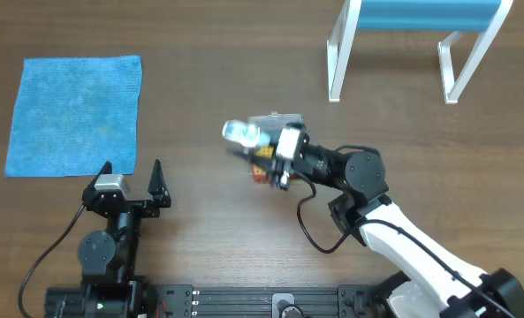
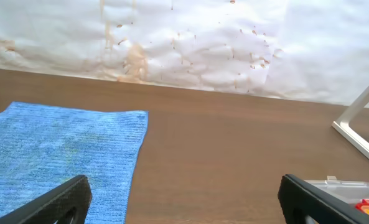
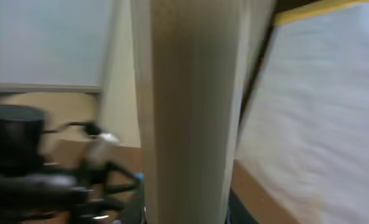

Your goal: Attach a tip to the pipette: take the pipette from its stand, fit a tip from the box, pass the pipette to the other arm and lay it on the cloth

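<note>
Mid-bench, right tool (image 1: 267,152) clenched on the pipette (image 1: 242,133), its pale barrel (image 3: 184,112) looming from the wrist; left tool (image 1: 131,177) released beside the cloth (image 1: 74,115).

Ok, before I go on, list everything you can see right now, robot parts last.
cloth: one, blue, lying flat at the table's far left
stand: one, white frame with blue top, far right
tip box: one, clear with orange inside, mid-table
pipette: one, white, held by the tip box
table: one, brown wood
left gripper: one, black, open, beside the cloth's near right corner
right gripper: one, black and white, closed on the pipette
</note>
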Available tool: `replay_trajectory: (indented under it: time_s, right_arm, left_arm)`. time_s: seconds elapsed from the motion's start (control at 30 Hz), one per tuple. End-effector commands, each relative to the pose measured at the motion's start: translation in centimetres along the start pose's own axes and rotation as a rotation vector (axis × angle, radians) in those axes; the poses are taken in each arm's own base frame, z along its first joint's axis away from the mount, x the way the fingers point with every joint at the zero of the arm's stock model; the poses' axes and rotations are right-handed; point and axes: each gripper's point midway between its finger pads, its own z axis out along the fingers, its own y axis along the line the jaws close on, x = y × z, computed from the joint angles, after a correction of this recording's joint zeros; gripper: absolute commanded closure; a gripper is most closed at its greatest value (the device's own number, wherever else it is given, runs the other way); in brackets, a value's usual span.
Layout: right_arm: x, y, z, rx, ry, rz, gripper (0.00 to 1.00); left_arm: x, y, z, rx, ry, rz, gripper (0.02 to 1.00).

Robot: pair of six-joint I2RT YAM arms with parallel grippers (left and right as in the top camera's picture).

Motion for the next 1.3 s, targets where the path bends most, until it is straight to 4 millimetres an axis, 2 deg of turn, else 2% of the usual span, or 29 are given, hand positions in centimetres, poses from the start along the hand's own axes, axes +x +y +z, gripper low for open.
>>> replay_trajectory:
  time_s: [0.03, 0.13, 0.2, 0.23, 0.33, 0.47, 0.57, 0.67, 0.73, 0.83, 1.03, 1.07, 1.13, 1.27, 1.3]
  right_arm:
    - [-0.9, 5.8, 0.0, -0.306, 0.028, 0.151, 0.928]
    - [-0.9, 6.9, 1.4, -0.275, 0.034, 0.201, 0.928]
    - [0.5, 5.5, 2.5, -0.137, 0.073, 0.196, 0.928]
    - [1.8, 4.2, 2.9, -0.016, 0.119, 0.147, 0.928]
    - [4.9, 1.3, 2.8, 0.247, 0.265, 0.018, 0.928]
    - [6.6, 2.2, 2.8, 0.268, 0.339, 0.037, 0.928]
    - [6.6, 1.2, 2.5, 0.351, 0.326, 0.135, 0.928]
    - [6.4, -0.2, 2.0, 0.435, 0.322, 0.12, 0.93]
    - [6.4, -0.7, 1.8, 0.465, 0.321, 0.127, 0.93]
    - [6.4, -1.0, 1.6, 0.511, 0.29, 0.252, 0.93]
    - [6.4, -1.8, 1.1, 0.583, 0.252, 0.368, 0.93]
    - [6.2, -1.9, 1.2, 0.587, 0.234, 0.398, 0.93]
    - [5.8, -2.0, 1.3, 0.593, 0.199, 0.453, 0.93]
    - [5.7, -2.0, 1.3, 0.602, 0.173, 0.531, 0.925]
    - [5.7, -2.0, 1.3, 0.604, 0.167, 0.55, 0.928]
  left_arm:
    - [0.1, 0.1, 0.0, -0.006, -0.001, 0.013, 0.047]
    - [0.1, 0.1, 0.0, -0.006, -0.001, 0.013, 0.047]
    - [0.1, 0.1, 0.0, -0.006, -0.001, 0.013, 0.047]
    - [0.1, 0.1, 0.0, -0.006, -0.001, 0.013, 0.047]
    - [0.1, 0.1, 0.0, -0.006, -0.001, 0.013, 0.047]
    - [0.1, 0.1, 0.0, -0.006, -0.001, 0.013, 0.049]
    - [0.1, 0.1, 0.0, -0.005, -0.001, 0.013, 0.047]
    - [0.1, 0.1, 0.0, -0.005, -0.001, 0.013, 0.047]
    - [0.1, 0.1, 0.0, -0.006, -0.001, 0.013, 0.049]
    - [0.1, 0.1, 0.0, -0.006, -0.001, 0.013, 0.049]
    - [0.0, 0.0, 0.0, 0.0, -0.001, 0.003, 0.047]
    - [0.0, -0.6, 0.0, 0.036, 0.001, -0.052, 0.047]
    - [0.1, -3.3, -0.3, 0.189, 0.037, -0.297, 0.047]
    - [0.3, -7.6, -1.8, 0.4, 0.256, -0.99, 0.047]
    - [0.4, -8.2, -2.1, 0.423, 0.305, -1.085, 0.047]
